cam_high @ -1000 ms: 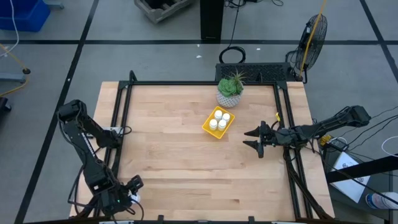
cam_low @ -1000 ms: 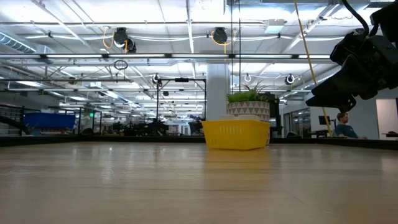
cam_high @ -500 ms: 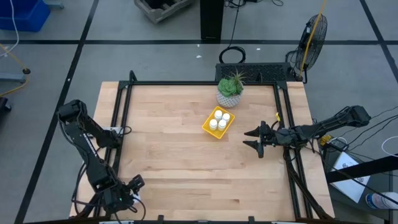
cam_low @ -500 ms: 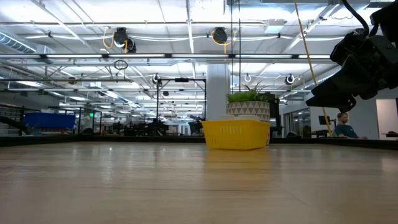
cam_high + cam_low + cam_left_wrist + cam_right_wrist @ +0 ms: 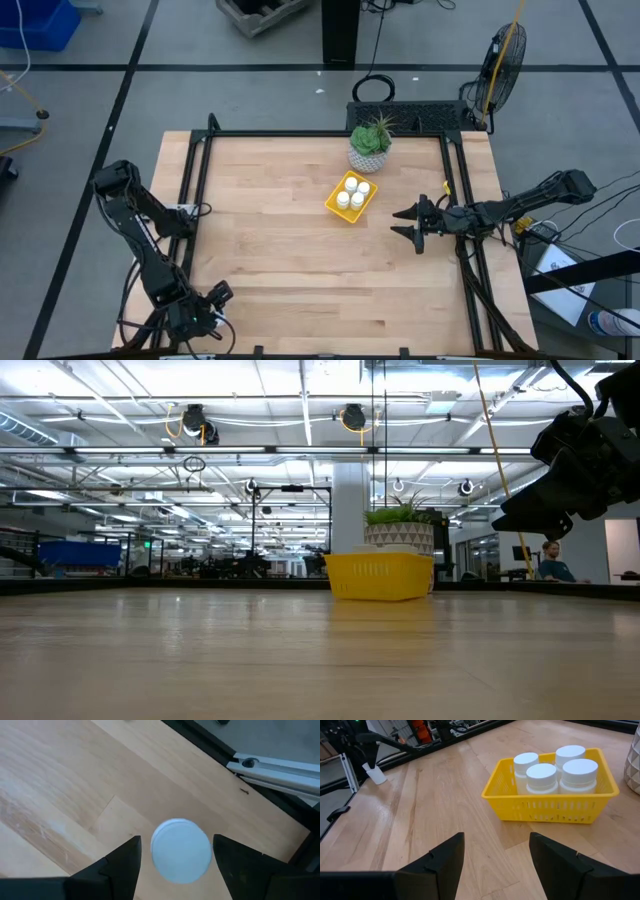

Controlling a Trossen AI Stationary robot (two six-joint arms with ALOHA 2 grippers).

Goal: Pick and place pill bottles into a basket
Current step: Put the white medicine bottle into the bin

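The yellow basket (image 5: 351,196) stands on the table right of centre and holds several white pill bottles (image 5: 555,770), upright. One more white bottle (image 5: 180,851) stands upright on the table at the near left corner; it also shows in the right wrist view (image 5: 376,774). My left gripper (image 5: 177,845) is open above it, pointing down, with one finger on each side of its cap and a narrow gap at each. My right gripper (image 5: 405,222) is open and empty, just right of the basket and above the table.
A pale pot with a spiky green plant (image 5: 370,148) stands just behind the basket, toward the far edge. Black rails (image 5: 195,200) run along the left, right and far sides of the table. Bare wood lies between the near left corner and the basket.
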